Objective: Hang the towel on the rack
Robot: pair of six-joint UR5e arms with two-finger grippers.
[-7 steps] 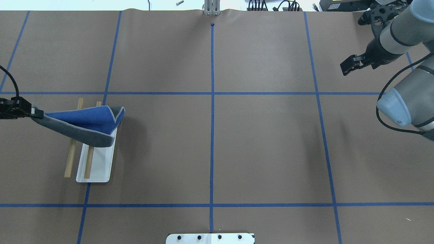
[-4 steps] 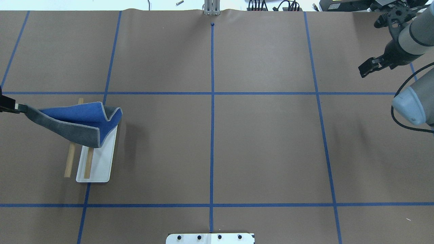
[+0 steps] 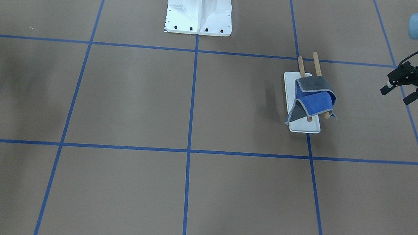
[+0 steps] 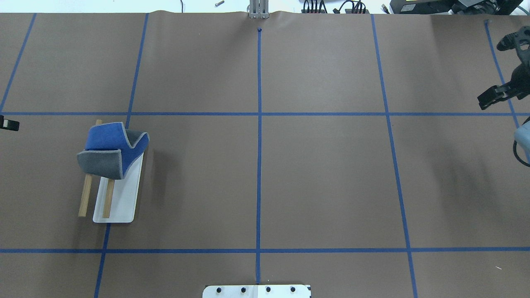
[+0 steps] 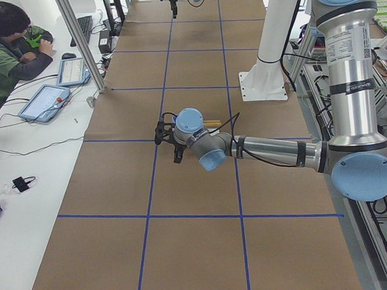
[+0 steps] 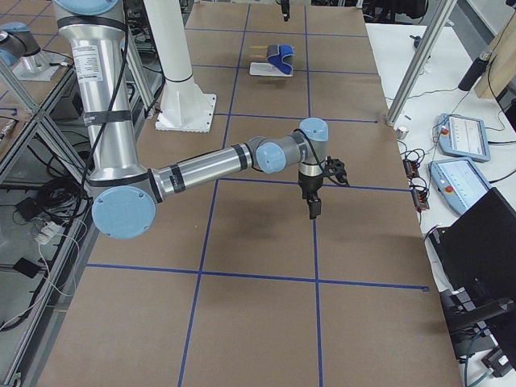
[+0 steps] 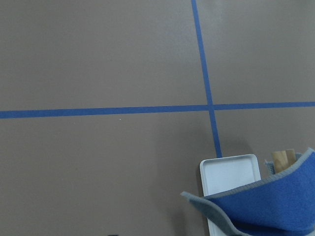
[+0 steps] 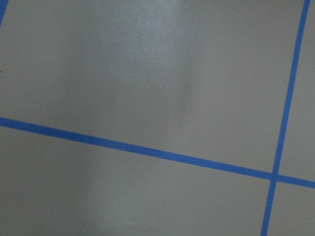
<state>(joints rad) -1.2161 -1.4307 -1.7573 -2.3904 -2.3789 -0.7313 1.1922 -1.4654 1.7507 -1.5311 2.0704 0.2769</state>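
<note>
Towel (image 4: pixel 101 163) sat bunched across both dowels (image 4: pixel 85 198) at the rack's (image 4: pixel 120 203) end farthest from the robot, blue and grey faces both showing. Dowels ran lengthwise away from the robot, towel folded crosswise.

Left tool (image 3: pixel 395 95) empty, fingers spread, well clear of the rack. Right tool (image 4: pixel 495 96): open.

Judged: back straight off from the rack, no snagging.

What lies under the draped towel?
Two wooden dowels carry the towel, their ends poking out beyond it, with a white base plate lower down. The dowels' covered middles and whatever support joins them to the plate are hidden.
</note>
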